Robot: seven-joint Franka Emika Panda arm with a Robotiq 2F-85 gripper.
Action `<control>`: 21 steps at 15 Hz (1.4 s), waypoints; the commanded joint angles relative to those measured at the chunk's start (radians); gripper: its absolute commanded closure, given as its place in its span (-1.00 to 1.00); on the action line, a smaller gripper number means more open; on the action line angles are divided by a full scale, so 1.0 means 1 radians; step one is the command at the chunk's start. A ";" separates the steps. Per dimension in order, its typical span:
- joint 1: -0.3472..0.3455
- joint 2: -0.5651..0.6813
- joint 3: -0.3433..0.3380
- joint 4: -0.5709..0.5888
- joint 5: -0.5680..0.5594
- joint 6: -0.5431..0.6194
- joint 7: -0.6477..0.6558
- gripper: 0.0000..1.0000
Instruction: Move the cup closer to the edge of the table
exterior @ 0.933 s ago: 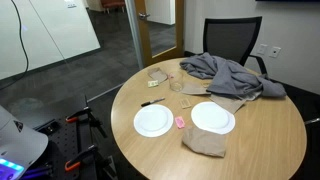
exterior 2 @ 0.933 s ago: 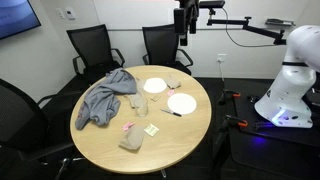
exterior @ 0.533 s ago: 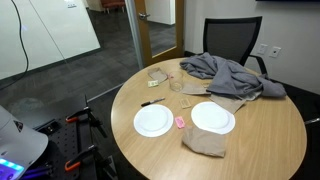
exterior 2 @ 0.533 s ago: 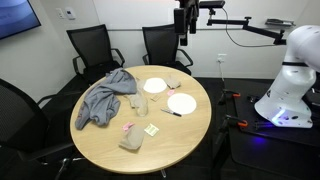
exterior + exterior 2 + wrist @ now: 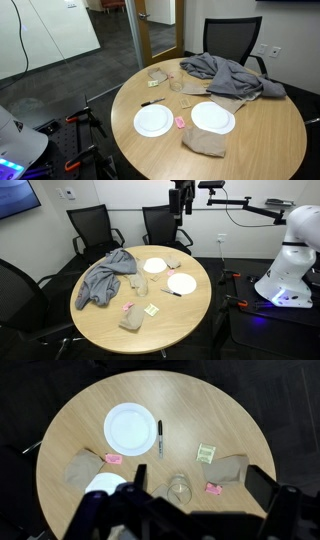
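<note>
The cup (image 5: 176, 85) is a small clear tumbler standing upright on the round tan table (image 5: 260, 140), between a flat brown napkin (image 5: 157, 73) and a grey cloth (image 5: 228, 70). In the wrist view the cup (image 5: 179, 488) shows far below, between my fingers. My gripper (image 5: 200, 485) is open and empty. In an exterior view the gripper (image 5: 181, 200) hangs high above the far rim of the table (image 5: 190, 320). The cup is small but visible there.
Two white plates (image 5: 153, 121) (image 5: 213, 117), a black marker (image 5: 152, 102), a pink item (image 5: 179, 122) and a brown napkin (image 5: 205, 143) lie on the table. Black office chairs (image 5: 165, 225) stand around it. The white robot base (image 5: 290, 260) stands beside it.
My gripper has shifted slightly sideways in an exterior view. Nothing on the table has moved.
</note>
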 commanded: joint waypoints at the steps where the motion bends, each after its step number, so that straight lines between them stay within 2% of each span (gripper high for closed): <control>1: 0.009 0.071 -0.022 0.053 -0.010 0.064 0.047 -1.00; 9: 0.012 0.257 -0.081 0.137 -0.074 0.214 0.188 -1.00; 21: -0.005 0.482 -0.180 0.152 0.127 0.460 -0.008 -1.00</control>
